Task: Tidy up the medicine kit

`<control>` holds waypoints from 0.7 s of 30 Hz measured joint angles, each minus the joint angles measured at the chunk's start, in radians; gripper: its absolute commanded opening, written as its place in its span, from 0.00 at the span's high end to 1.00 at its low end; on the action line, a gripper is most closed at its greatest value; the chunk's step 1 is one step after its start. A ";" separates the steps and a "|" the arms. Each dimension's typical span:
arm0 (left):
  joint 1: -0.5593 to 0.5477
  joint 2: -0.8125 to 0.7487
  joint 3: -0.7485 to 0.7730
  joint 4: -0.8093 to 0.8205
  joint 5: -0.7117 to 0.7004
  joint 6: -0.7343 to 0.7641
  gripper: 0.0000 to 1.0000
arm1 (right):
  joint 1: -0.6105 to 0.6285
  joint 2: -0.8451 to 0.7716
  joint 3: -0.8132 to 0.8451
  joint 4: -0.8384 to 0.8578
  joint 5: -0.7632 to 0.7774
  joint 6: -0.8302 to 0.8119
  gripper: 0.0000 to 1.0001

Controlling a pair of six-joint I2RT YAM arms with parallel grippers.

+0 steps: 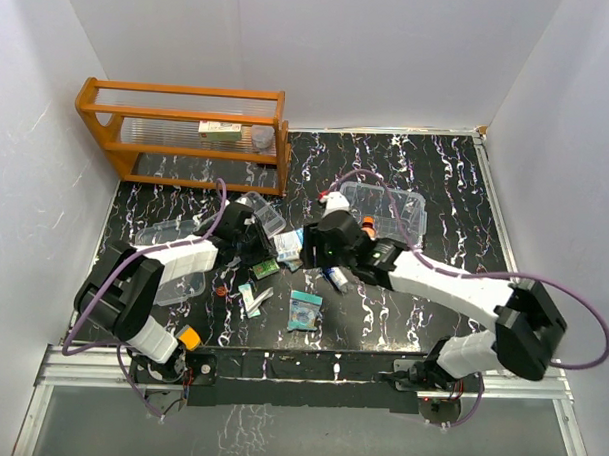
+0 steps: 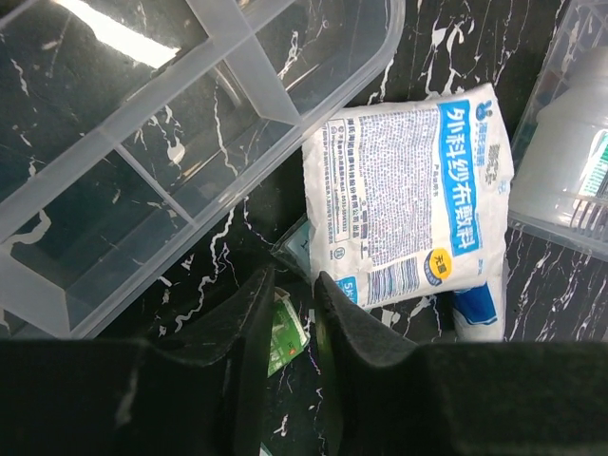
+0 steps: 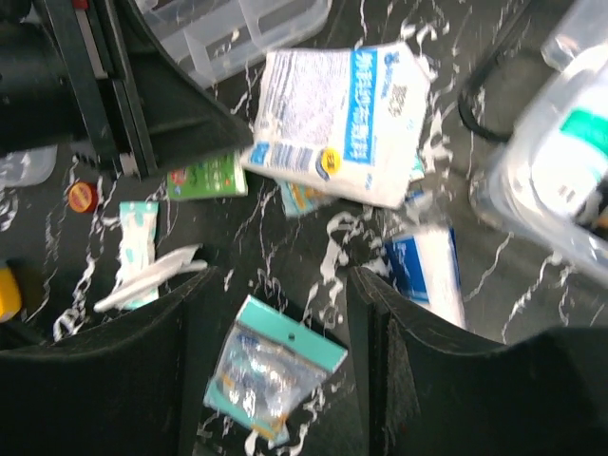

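Black marbled tabletop: the clear rounded plastic kit box sits right, partly filled, and its clear divided tray insert shows empty compartments. Mostly undone, I judge: a white-and-blue gauze packet, green sachet and teal carded packet lie loose. The right gripper gapes empty; the left gripper is nearly closed at the sachet, its grip unclear

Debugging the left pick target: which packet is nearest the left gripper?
The small green packet, right at the finger gap of the left gripper. The big white-and-blue packet lies farther out, beside the clear divided tray.
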 measured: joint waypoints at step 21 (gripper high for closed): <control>0.011 -0.094 -0.035 0.037 0.024 0.008 0.61 | 0.063 0.539 0.296 -0.060 0.338 -0.037 0.71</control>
